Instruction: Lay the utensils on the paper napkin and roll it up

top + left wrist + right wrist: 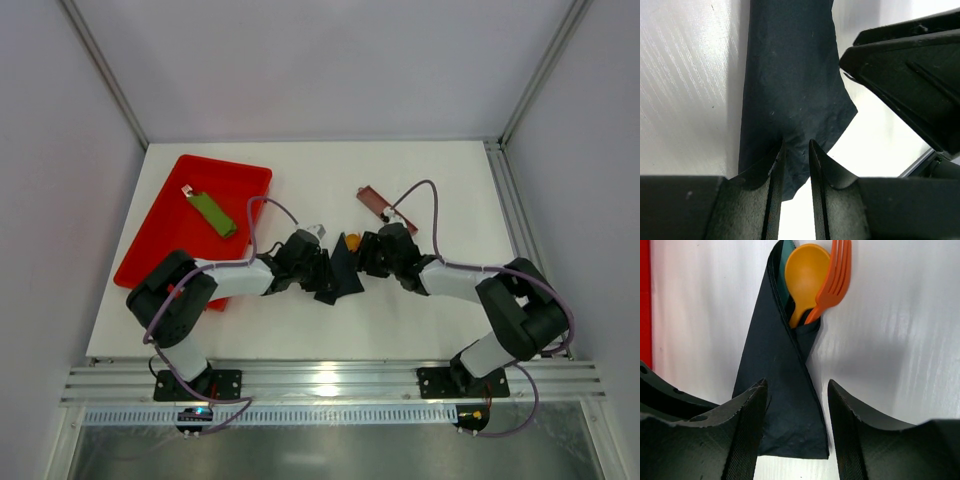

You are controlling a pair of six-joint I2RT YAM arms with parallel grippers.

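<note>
Top external view first, and we start far out on the left. Well off to the left claw's left lies a red rectangular plastic tray (160,215), and on it a flat green rectangular piece (213,213) with a small white end.

Moving in, we reach the left claw (326,278), low over the white table (440,180), its tips right at the thin black paper napkin (347,277). Its wrist camera shows us the two fingers (772,175) set close, with only a slim slot between them. The napkin's narrow end sits in that slot, creased where the tips meet it, but the fingers stand apart, not clamped on the napkin.

On to the middle. The napkin, folded into a long wrap, lies on the table between the two claws, and the utensils (352,241) poke out of its far end. The right wrist camera gives us a yellow plastic spoon (805,275) and an orange plastic fork (836,275) side by side, heads out and handles tucked inside the wrap.

Then the right claw (367,257): its jaws stand well apart, with the wrap's near end between them. One finger overlaps the paper's edge in that view, and we cannot tell whether it touches.

Beyond the right claw, away from the arm bases, a long narrow brown tray (377,201) lies on the table, apart from the napkin.
</note>
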